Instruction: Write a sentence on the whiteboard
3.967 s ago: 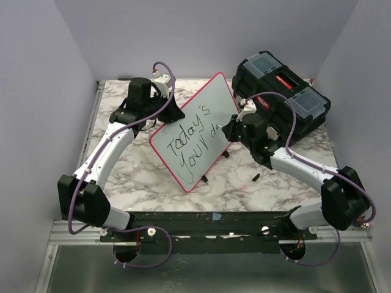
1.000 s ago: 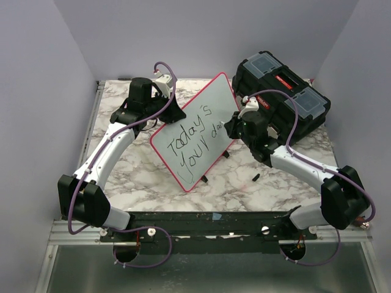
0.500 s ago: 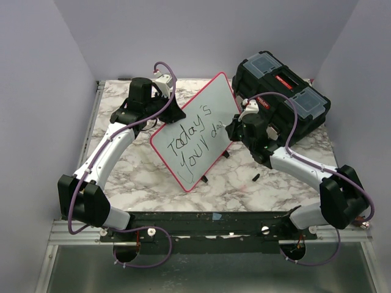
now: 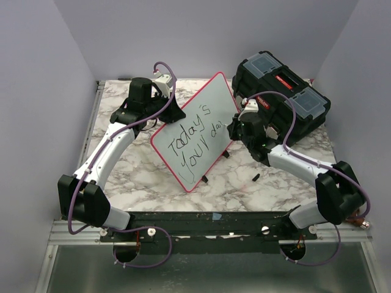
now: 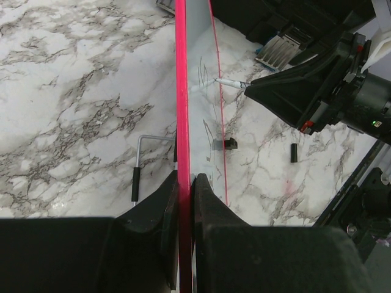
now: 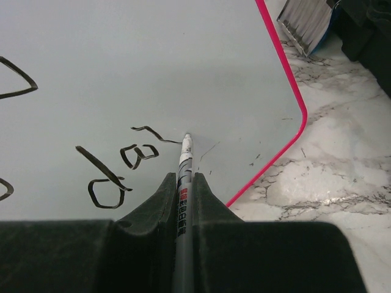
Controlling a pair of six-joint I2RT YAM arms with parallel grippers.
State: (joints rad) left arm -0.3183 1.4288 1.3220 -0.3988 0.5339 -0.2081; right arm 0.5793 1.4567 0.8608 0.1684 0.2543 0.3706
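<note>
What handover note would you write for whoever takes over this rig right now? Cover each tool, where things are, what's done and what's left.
Left tool shut on the whiteboard rim, holding it up on edge.
Right tool shut on the marker, tip on the board.
Done: the sentence reads "Today's your da".
Left: finish the final "y", then lift off.

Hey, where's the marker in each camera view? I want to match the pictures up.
Right wrist: the marker runs up from bottom centre, clamped in the right gripper, tip on the whiteboard.
Left wrist: upper middle, only its white tip shows, touching the board.
Top external: too small to make out; it sits at the right gripper, by the board's right edge.
Shared landmark: the board's red rim.
</note>
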